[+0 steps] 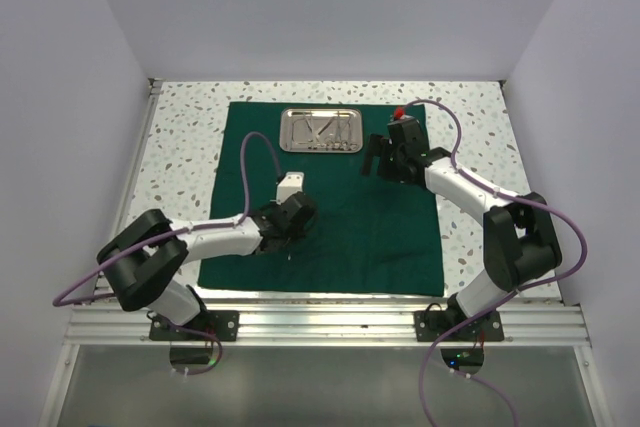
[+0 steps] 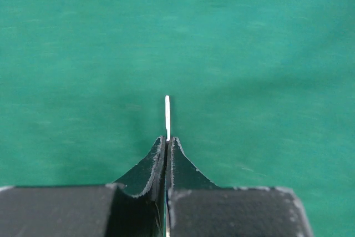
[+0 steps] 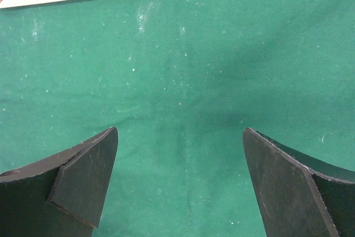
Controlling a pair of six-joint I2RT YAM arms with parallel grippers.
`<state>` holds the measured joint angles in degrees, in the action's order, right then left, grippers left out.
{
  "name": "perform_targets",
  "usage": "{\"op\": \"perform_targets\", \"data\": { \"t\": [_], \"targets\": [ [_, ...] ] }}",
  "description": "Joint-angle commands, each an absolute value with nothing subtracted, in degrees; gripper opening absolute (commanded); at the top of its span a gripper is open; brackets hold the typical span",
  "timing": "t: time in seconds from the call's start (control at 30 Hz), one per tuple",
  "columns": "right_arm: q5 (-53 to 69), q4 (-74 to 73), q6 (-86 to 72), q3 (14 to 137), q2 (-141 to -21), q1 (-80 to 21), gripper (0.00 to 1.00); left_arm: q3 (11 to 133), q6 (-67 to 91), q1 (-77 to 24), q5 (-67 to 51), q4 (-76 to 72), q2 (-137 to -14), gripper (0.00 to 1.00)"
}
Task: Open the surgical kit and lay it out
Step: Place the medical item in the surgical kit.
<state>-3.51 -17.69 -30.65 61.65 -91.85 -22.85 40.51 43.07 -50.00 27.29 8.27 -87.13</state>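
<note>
**A:** Which step is this?

**B:** Laying out, I judge. The green cloth wrap [image 1: 340, 232] lies spread flat on the surface [image 1: 190, 147]. The steel tray [image 1: 292, 133] sits at its far middle, with instruments [image 1: 325, 132] inside.

**A:** And the arms?

**B:** The left pincer [image 2: 167, 140] is clamped on a thin silver instrument [image 2: 167, 116], low over the near cloth. Which tool it is, I cannot tell. The right pincer [image 3: 180, 137] hangs with fingers wide apart, near the tray's right end.

**A:** Next?

**B:** Probably lower that piece flat onto the cloth, clear of the tray, then release.
</note>
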Motion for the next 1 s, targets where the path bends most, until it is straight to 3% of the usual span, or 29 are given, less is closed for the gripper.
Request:
{"op": "perform_targets", "data": {
  "t": [0.0, 0.27, 0.63, 0.67, 0.7, 0.77, 0.8, 0.97],
  "targets": [
    [-4.75, -16.08, -30.85, 61.70, -90.70, -22.85, 0.98, 46.29, 46.23, -54.22, 30.58, 2.45, -88.85, 0.00],
    [-5.10, -16.35, -30.59, 61.87, -91.14, -22.94, 0.98, 53.17, 45.61, -55.11, 34.28, 3.25, -94.12, 0.00],
    [-4.83, -16.35, -30.59, 62.14, -92.63, -22.85, 0.98, 51.77, 53.69, -55.46, 31.03, 1.23, -101.51, 0.00],
    [-4.75, -16.35, -30.59, 62.23, -92.72, -22.85, 0.98, 51.16, 54.31, -55.72, 30.94, 1.32, -101.17, 0.05],
    [-4.75, -16.43, -30.59, 62.23, -92.81, -22.94, 0.98, 50.80, 55.62, -55.72, 30.94, 1.41, -100.90, 0.24],
    [-4.75, -16.43, -30.50, 62.23, -93.08, -22.94, 0.98, 49.84, 56.60, -56.16, 30.94, 1.41, -99.41, 0.42],
    [-4.83, -16.44, -30.50, 62.31, -93.25, -22.85, 0.98, 49.66, 56.95, -56.34, 30.94, 1.49, -98.71, 0.58],
    [-4.57, -16.35, -30.67, 62.31, -93.16, -22.94, 0.98, 51.23, 56.60, -56.51, 32.95, 5.87, -92.48, 0.75]
  ]
}}
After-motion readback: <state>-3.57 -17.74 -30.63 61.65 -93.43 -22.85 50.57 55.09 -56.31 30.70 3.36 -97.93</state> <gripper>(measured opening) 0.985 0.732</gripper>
